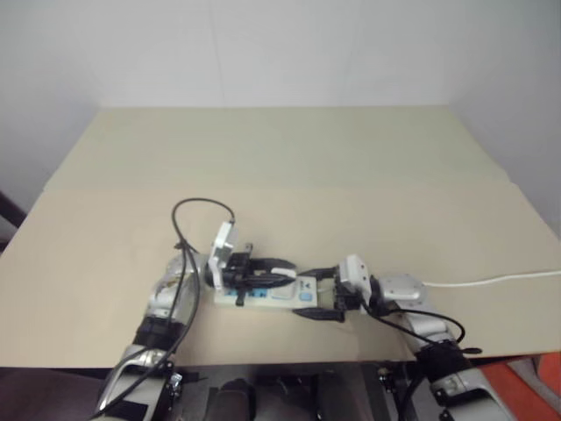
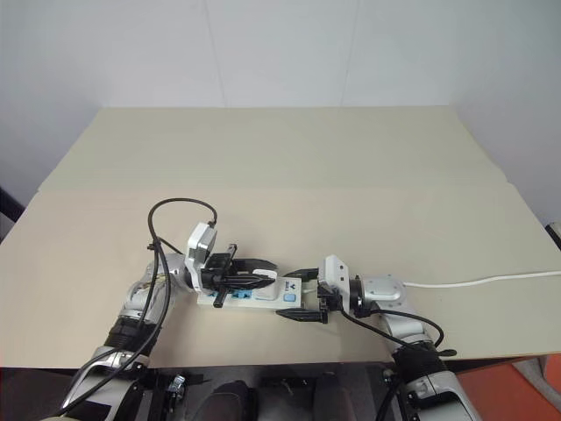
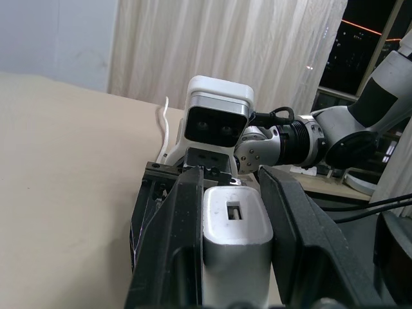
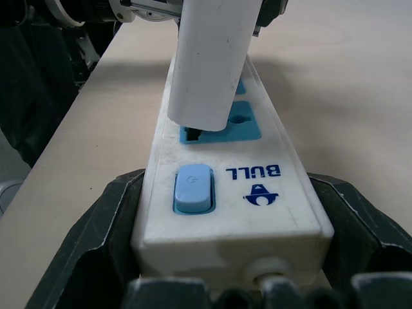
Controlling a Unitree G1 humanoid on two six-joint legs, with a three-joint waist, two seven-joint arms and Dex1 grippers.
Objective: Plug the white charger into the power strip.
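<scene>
**Charger Insertion: Prongs at the Socket, Not Yet Seated**

One beige desk (image 2: pixel 351 175) carries the work, near its front edge. One power strip (image 2: pixel 263 294) lies flat there, long axis running left to right, with its thin white cord (image 2: pixel 491 281) leading off to the right. The right claw (image 2: pixel 302 294) straddles the strip's right end, one finger on each long side, bracing it. The left claw (image 2: pixel 250 274) is clamped on the one white charger (image 4: pixel 209 61), holding it over the strip. The right wrist view shows the charger's lower end meeting the blue socket (image 4: pixel 219 132) beside the one blue switch (image 4: pixel 192 188). Judged progress: alignment appears done; pressing fully home and releasing remain. At least two sockets are visible.
</scene>
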